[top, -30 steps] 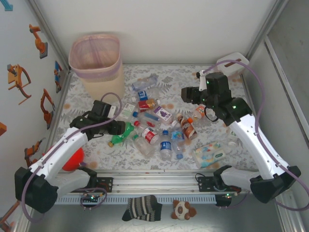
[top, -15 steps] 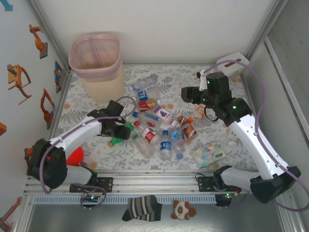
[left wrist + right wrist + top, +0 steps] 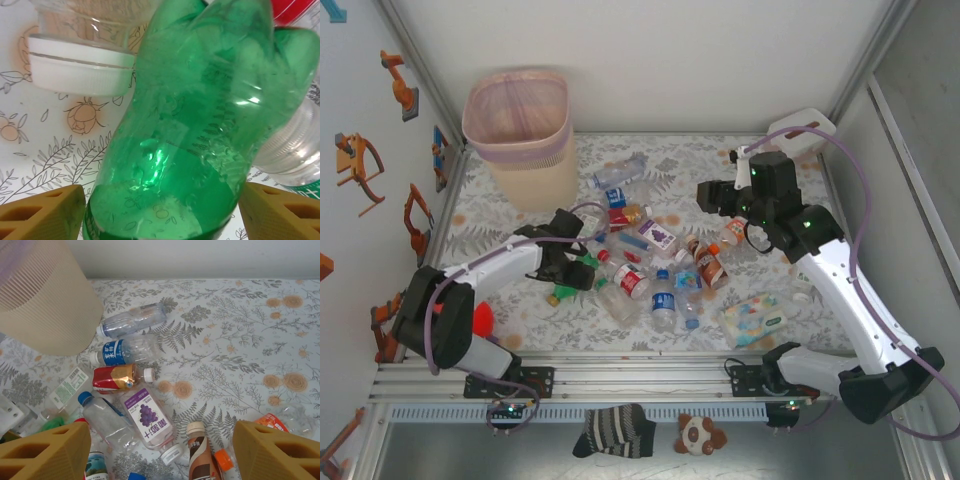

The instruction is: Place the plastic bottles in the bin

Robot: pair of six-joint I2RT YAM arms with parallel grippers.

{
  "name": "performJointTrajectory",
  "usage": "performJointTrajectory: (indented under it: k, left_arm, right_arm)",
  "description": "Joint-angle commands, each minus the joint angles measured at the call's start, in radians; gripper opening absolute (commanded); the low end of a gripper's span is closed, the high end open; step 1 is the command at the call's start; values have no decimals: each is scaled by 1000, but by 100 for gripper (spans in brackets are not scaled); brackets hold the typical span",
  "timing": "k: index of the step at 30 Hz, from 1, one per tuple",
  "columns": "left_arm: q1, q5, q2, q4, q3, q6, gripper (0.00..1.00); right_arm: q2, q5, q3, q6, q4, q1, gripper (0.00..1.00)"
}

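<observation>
The middle of the patterned table (image 3: 700, 155) is being crowded by a scatter of plastic bottles (image 3: 663, 300), most lying on their sides and several touching. A pastel wipes pack (image 3: 755, 318) is being seen near the front right, a white tissue box (image 3: 802, 130) in the far right corner, and a red object (image 3: 472, 322) beside the left arm's base.

The left gripper (image 3: 161, 210) is being held low at the left edge of the pile, jaws spread wide, with a green bottle (image 3: 200, 125) lying between its yellow fingers (image 3: 45, 215). Whether the pads are pressing on it cannot be told. That bottle is being hemmed in by a white-capped clear bottle (image 3: 80, 70) on one side and a second clear bottle (image 3: 295, 145) on the other.

The right gripper (image 3: 160, 450) is being held above the pile's far right side, jaws wide, nothing between them. Below it, a purple-labelled bottle (image 3: 150, 422), a red-labelled bottle (image 3: 115, 377) and a blue-labelled bottle (image 3: 122, 351) are being shown side by side.

The bin (image 3: 518, 130) is being kept upright in the far left corner, close to the wall, well apart from both grippers. Bare table is being left along the far edge, but hardly any between it and the pile.
</observation>
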Motion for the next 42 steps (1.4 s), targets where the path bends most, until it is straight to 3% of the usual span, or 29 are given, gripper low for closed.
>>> performJointTrajectory:
  k: [1,8,14,26,35,42]
  left_arm:
    - [-4,29,27,-6,23,20,80]
    - [-5,34,49,-15,32,23,76]
    - [-6,49,38,-10,25,20,68]
    - [-6,62,-90,-48,47,2,62]
    - [0,38,-171,-131,164,15,61]
    - [58,53,-217,-193,316,69,61]
  right_arm:
    - [-21,-11,5,14,15,-7,74]
    - [-15,-12,12,20,17,-7,74]
    - [-17,-10,14,17,17,-8,74]
    - [-17,-3,11,20,19,-8,74]
    - [-15,-8,11,20,23,-10,74]
    - [-25,-8,1,20,23,-13,74]
